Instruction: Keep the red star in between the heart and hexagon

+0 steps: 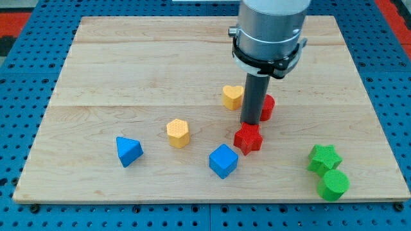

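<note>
The red star [248,138] lies right of the board's middle. My tip [250,122] stands at the star's upper edge, touching it or nearly so. The yellow heart [232,96] lies just up and left of the tip. The yellow hexagon [178,133] lies to the left of the star, well apart from it. A second red block [266,107] sits right behind the rod, partly hidden; its shape cannot be made out.
A blue cube [223,160] lies just below-left of the star. A blue triangle [128,151] lies at lower left. A green star [323,158] and a green cylinder [334,184] sit at lower right, near the wooden board's [128,64] edge.
</note>
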